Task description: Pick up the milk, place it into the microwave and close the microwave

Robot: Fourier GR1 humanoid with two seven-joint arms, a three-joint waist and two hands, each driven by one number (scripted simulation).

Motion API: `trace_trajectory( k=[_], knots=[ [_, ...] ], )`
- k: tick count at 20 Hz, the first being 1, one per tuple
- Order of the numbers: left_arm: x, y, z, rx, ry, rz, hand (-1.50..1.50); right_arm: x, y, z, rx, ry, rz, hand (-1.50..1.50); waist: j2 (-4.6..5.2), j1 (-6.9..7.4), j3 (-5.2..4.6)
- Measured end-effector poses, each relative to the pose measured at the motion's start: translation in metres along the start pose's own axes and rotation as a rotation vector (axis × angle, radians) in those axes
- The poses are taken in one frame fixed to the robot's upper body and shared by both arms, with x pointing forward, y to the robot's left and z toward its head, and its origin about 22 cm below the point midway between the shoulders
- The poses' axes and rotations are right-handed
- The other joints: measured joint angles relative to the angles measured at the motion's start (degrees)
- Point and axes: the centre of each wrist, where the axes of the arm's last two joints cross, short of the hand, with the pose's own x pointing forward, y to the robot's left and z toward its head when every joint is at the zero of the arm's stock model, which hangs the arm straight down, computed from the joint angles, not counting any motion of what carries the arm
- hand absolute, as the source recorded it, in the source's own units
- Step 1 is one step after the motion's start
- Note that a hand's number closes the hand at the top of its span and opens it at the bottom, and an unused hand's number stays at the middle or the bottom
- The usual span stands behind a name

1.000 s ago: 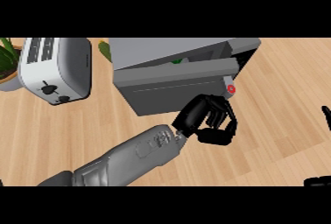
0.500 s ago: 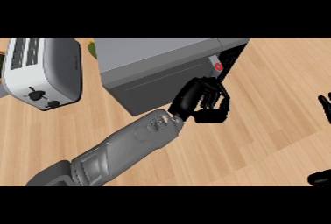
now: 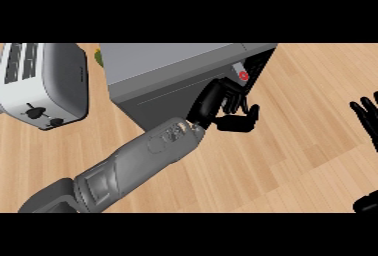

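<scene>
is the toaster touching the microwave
Apart. The head view shows a strip of wooden counter between the toaster and the microwave.

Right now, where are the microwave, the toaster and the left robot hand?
microwave (image 3: 170, 57): head view, on its light grey top panel.
toaster (image 3: 63, 85): head view, on its silver body.
left robot hand (image 3: 218, 106): head view, on the black palm.

On the counter (image 3: 295, 150), the toaster (image 3: 44, 85) stands at the left with the microwave (image 3: 177, 75) just right of it, the left hand (image 3: 229, 107) at the microwave's front right corner, and the right hand (image 3: 367, 112) well apart at the right edge.
</scene>
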Motion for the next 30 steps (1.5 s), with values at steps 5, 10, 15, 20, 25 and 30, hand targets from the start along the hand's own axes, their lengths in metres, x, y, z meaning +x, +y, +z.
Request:
trace_trajectory(
  k=[5, 10, 15, 20, 25, 30],
  knots=[
    [0.000, -0.002, -0.002, 0.016, 0.013, 0.005, 1.50, 0.013, 0.010, -0.026, 0.175, -0.004, 0.004, 1.50, -0.07, -0.35, 0.02],
    [-0.002, 0.000, -0.002, 0.039, 0.019, 0.005, 1.50, 0.025, 0.026, -0.046, 0.314, -0.014, 0.002, 1.50, -0.29, -1.04, 0.05],
    [-0.005, 0.003, 0.001, 0.073, 0.021, 0.002, 1.50, 0.032, 0.041, -0.057, 0.398, -0.026, -0.012, 1.50, -0.50, -1.98, 0.09],
    [-0.007, 0.005, 0.002, 0.104, 0.024, 0.001, 1.50, 0.038, 0.053, -0.063, 0.453, -0.041, -0.028, 1.50, -0.63, -2.72, 0.11],
    [-0.009, 0.007, 0.004, 0.134, 0.020, -0.003, 1.50, 0.042, 0.063, -0.066, 0.493, -0.054, -0.045, 1.50, -0.71, -3.42, 0.10],
    [-0.011, 0.009, 0.006, 0.159, 0.018, -0.007, 1.50, 0.046, 0.071, -0.067, 0.523, -0.065, -0.060, 1.50, -0.83, -4.10, 0.09]
  ],
)
